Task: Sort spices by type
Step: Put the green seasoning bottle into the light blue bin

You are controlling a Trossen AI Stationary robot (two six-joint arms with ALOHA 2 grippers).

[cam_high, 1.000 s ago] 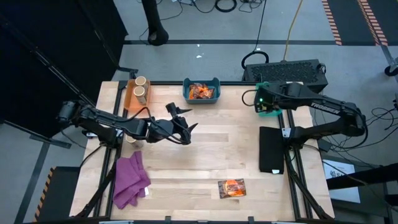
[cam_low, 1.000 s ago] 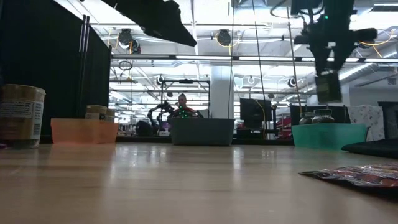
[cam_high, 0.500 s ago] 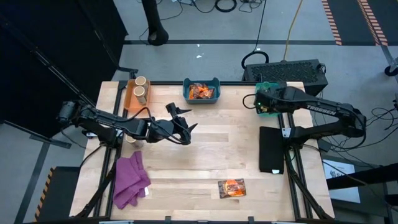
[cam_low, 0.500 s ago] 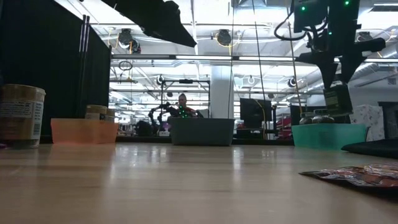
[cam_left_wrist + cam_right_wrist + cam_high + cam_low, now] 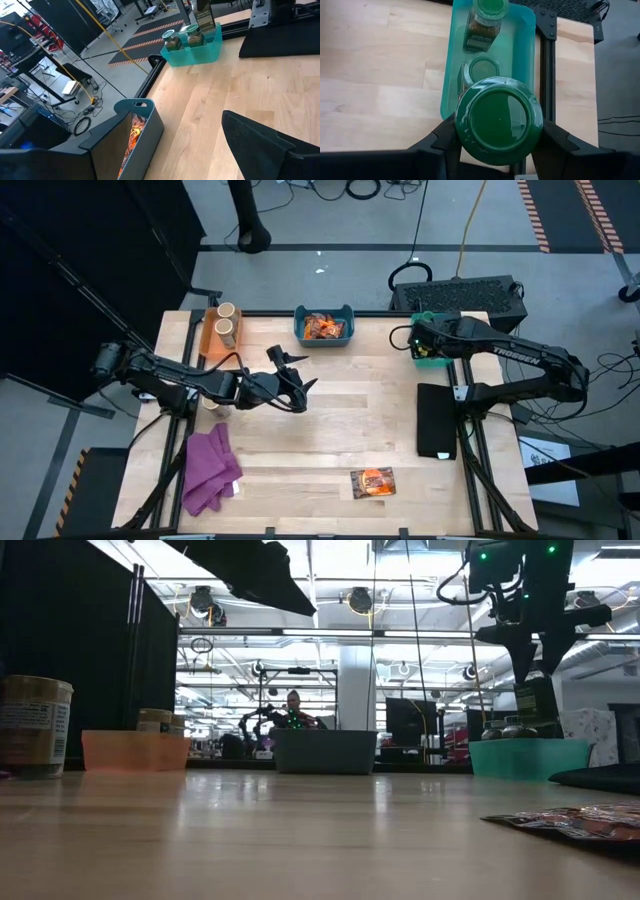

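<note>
My right gripper (image 5: 428, 345) hangs over the teal bin (image 5: 436, 360) at the table's far right, shut on a dark-green jar (image 5: 538, 695) with a green lid. Two more green jars (image 5: 482, 30) stand in that bin. My left gripper (image 5: 291, 383) is open and holds nothing, above the table left of centre. One orange-and-dark packet (image 5: 372, 482) lies flat near the front edge. More packets fill the blue bin (image 5: 325, 326). Tan jars (image 5: 224, 328) stand in the orange bin (image 5: 212, 340). My right gripper pinches the green jar between its two fingers (image 5: 445, 140), one on each opposite side, at or just under the lid's rim (image 5: 462, 131). The fingers come steeply from above. The jar hangs clear, above the teal bin's near end, lid toward the wrist.
A purple cloth (image 5: 210, 470) lies at the front left. A black pad (image 5: 437, 420) lies along the right edge. One tan jar (image 5: 35, 725) stands on the table near the left arm. The middle of the wooden table (image 5: 340, 420) is bare.
My right gripper has sunk a little toward the teal bin with the green jar and tipped slightly, staying shut on it.
</note>
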